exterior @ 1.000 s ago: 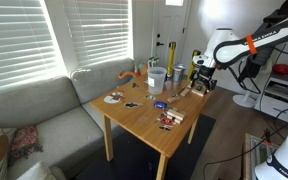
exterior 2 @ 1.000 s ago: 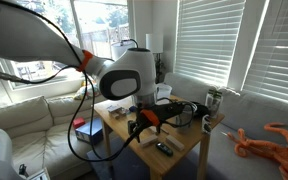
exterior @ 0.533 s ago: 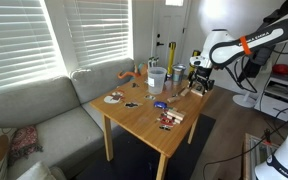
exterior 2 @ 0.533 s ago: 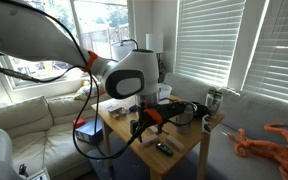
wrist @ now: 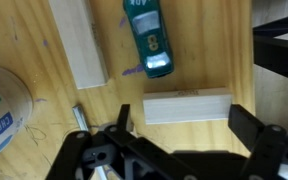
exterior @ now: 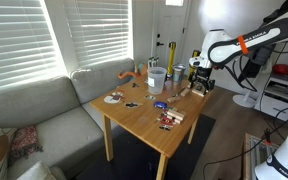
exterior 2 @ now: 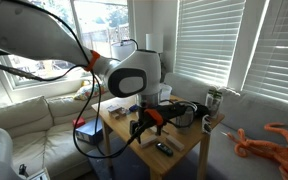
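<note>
With its jaws wide apart, the gripper [exterior: 198,80] hangs over the wooden block [wrist: 187,107] lying on the table [wrist: 224,40] near the toy car [wrist: 149,40], so it should probably descend straight and centred, both fingers clearing the block's ends and the car.

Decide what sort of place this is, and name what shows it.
Most likely a living room in a home: a sofa stands beside a wooden table, with slatted blinds over the windows.

Soft daylight through blinds [exterior: 84,35], wrist view seemingly blurred
</note>
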Motion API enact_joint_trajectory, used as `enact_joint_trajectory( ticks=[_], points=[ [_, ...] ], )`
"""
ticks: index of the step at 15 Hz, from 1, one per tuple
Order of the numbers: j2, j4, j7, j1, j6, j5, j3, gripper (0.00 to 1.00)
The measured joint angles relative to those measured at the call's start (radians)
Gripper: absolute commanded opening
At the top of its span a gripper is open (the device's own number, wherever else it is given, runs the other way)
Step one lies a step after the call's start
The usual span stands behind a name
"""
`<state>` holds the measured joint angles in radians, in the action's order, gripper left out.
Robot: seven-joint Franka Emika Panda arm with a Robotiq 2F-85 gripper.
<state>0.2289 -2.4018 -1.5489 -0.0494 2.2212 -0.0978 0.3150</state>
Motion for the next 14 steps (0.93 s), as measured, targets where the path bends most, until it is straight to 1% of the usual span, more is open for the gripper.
enact_joint_trajectory(
  ticks=[4, 14],
  points=[
    [-0.005, 0.009, 0.0, -0.013, -0.033, 0.0, -0.004, 1.0],
    [-0.007, 0.014, 0.0, -0.021, -0.052, 0.0, -0.008, 1.0]
  ],
)
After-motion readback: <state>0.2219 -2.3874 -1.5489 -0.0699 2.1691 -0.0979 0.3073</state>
